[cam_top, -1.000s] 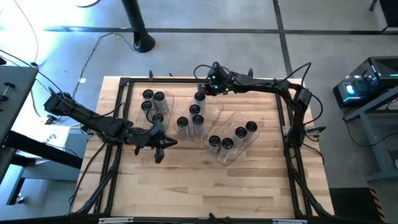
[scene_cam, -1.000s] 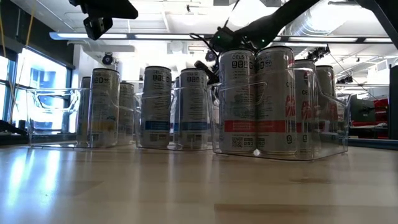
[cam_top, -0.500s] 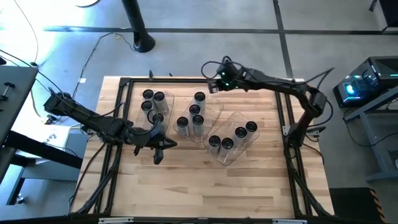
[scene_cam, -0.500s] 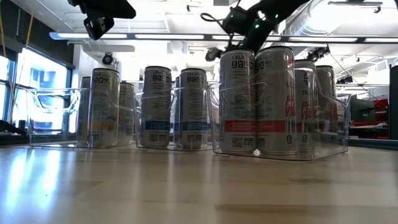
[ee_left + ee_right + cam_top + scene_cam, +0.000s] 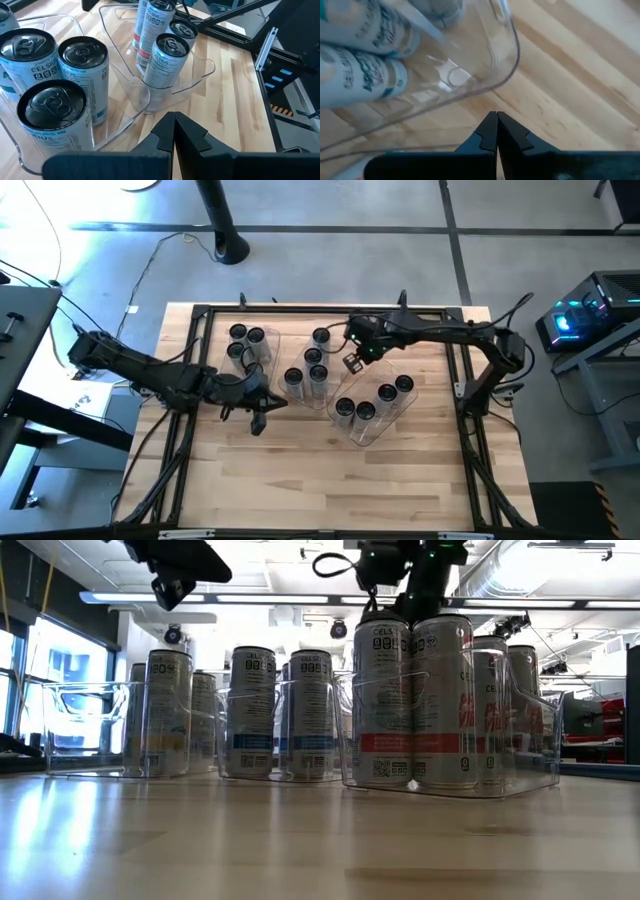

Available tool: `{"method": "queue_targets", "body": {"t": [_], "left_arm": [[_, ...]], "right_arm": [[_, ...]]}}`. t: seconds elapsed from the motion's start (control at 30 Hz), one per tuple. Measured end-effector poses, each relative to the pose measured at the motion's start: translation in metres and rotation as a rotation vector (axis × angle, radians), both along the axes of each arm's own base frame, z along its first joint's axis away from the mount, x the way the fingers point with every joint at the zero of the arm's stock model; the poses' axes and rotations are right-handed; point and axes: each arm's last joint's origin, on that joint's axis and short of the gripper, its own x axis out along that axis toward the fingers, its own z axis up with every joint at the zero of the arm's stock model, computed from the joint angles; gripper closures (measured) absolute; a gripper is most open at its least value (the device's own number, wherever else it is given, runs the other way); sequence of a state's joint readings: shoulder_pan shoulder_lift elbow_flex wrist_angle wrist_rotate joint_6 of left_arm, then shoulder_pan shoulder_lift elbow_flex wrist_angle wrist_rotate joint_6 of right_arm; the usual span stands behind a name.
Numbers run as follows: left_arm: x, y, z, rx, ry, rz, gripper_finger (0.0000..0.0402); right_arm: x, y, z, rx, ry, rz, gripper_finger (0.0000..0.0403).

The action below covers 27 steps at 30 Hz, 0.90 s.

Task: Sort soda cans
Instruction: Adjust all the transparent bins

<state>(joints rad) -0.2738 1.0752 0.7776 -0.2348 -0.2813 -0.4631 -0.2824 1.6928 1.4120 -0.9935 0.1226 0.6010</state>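
Soda cans with dark tops stand upright in three clear bins: several in the left bin (image 5: 268,345), several in the middle bin (image 5: 298,352), several in the right bin (image 5: 376,372). My right gripper (image 5: 352,362) hovers shut, pointing steeply down, above the gap between the middle and right bins. In its wrist view the shut fingertips (image 5: 496,131) are over bare wood beside a bin's rounded corner (image 5: 512,60). My left gripper (image 5: 258,420) hangs shut near the left bin's near end, above the table, and faces the cans (image 5: 167,60).
A black frame (image 5: 200,315) runs around the wooden table top. The near half of the table (image 5: 330,490) is bare wood. In the low view the bins (image 5: 450,775) stand in a row, with the arms high above them.
My right gripper has swung from the table's far edge beside the middle bin toward the near side, rising a little. It has tipped over until it points steeply down between the middle and right bins. It has stayed shut. The cans and bins have not moved.
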Motion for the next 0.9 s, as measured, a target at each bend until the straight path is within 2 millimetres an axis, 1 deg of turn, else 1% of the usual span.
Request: {"method": "queue_targets", "body": {"t": [0.1, 0.2, 0.37, 0.5, 0.6, 0.73, 0.83, 0.9], "left_arm": [[0.001, 0.004, 0.000, -0.009, 0.001, -0.005, 0.0401], [0.002, 0.008, 0.000, -0.017, 0.002, -0.004, 0.0401], [0.004, 0.011, 0.002, -0.007, -0.012, -0.020, 0.0401], [0.004, 0.013, 0.002, -0.004, -0.014, -0.014, 0.0401], [0.004, 0.014, 0.004, -0.006, -0.029, -0.008, 0.0401], [0.002, 0.017, 0.013, -0.006, -0.101, 0.004, 0.0401], [-0.003, 0.022, 0.023, -0.005, -0.163, 0.037, 0.0401], [-0.009, 0.025, 0.030, 0.008, -0.200, 0.059, 0.0401]], "right_arm": [[0.001, 0.006, -0.007, 0.018, 0.030, -0.005, 0.0403], [0.003, 0.006, -0.024, 0.031, 0.050, -0.003, 0.0403], [0.000, -0.007, -0.037, 0.053, 0.012, -0.041, 0.0403], [0.001, -0.015, -0.039, 0.036, -0.031, -0.062, 0.0403], [0.004, -0.020, -0.044, 0.046, -0.047, -0.067, 0.0403], [0.013, -0.028, -0.054, 0.037, -0.082, -0.071, 0.0403], [0.017, -0.034, -0.060, 0.034, -0.104, -0.080, 0.0403], [0.020, -0.039, -0.061, 0.023, -0.140, -0.091, 0.0403]]}}
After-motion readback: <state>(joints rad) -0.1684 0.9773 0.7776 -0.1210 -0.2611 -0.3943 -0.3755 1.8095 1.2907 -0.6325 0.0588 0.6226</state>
